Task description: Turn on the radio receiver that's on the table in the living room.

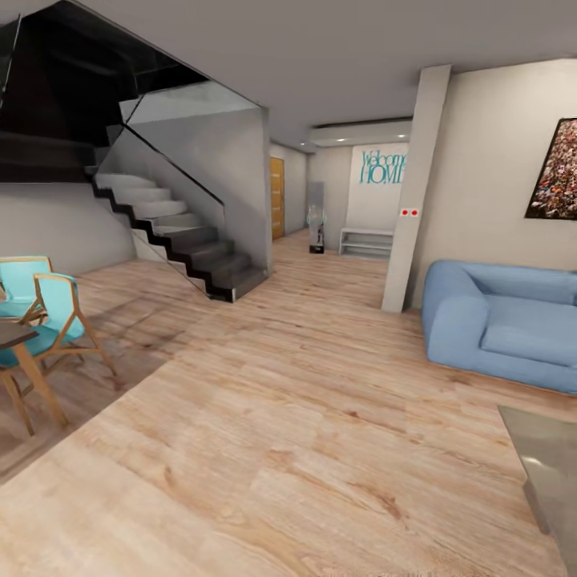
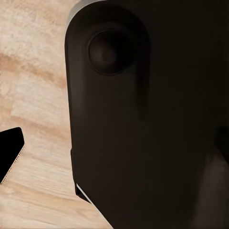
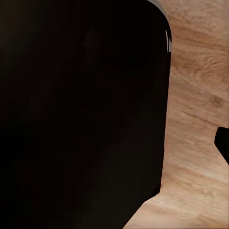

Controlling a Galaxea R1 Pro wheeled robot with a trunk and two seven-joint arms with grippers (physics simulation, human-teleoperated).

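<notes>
The radio receiver is out of view. A corner of the glossy grey-beige table (image 1: 551,469) enters the head view at the lower right, with nothing on the part I see. Behind it stands the blue sofa (image 1: 501,324) of the living room, under the crowd photo (image 1: 557,170) on the beige wall. In the left wrist view a dark fingertip (image 2: 10,153) shows beside the robot's black body (image 2: 143,119), over wood floor. In the right wrist view another dark fingertip (image 3: 224,143) shows beside the same black body (image 3: 81,114). The jaws' spacing is hidden.
Light wood floor (image 1: 272,433) stretches ahead. A dark dining table (image 1: 12,332) with turquoise chairs (image 1: 56,314) stands at the left. A staircase (image 1: 184,240) rises behind them. A pale pillar (image 1: 413,192) stands left of the sofa, with a hallway and white bench (image 1: 366,240) beyond.
</notes>
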